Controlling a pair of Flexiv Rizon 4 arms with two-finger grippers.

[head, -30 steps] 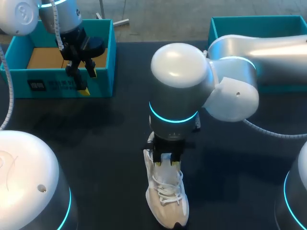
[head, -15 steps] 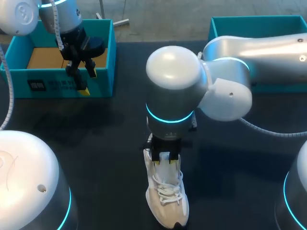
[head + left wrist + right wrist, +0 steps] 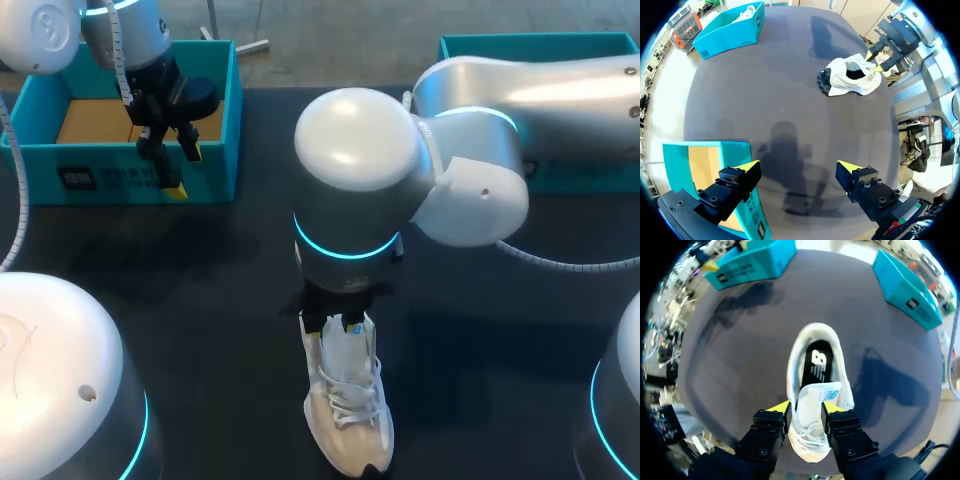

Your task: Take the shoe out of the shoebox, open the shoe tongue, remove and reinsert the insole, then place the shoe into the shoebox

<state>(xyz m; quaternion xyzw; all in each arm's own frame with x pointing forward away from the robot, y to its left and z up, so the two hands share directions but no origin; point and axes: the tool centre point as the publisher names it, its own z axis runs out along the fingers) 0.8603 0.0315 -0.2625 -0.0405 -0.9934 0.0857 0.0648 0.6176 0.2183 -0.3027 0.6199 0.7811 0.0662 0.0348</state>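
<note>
Right hand (image 3: pixel 806 409) is pinching the tongue (image 3: pixel 819 395); left hand (image 3: pixel 797 166) is hovering spread. The unheld shoe (image 3: pixel 348 425) is staying in place on the counter (image 3: pixel 200 300).

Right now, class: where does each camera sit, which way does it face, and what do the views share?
Head view: above and behind, looking down on the table; shows left claw by the shoebox, right claw over the shoe.
Left wrist view: on the left wrist, facing across the table; own open claw shows.
Right wrist view: on the right wrist, facing down onto the shoe; own claw shows.
All three share the shoe.
</note>
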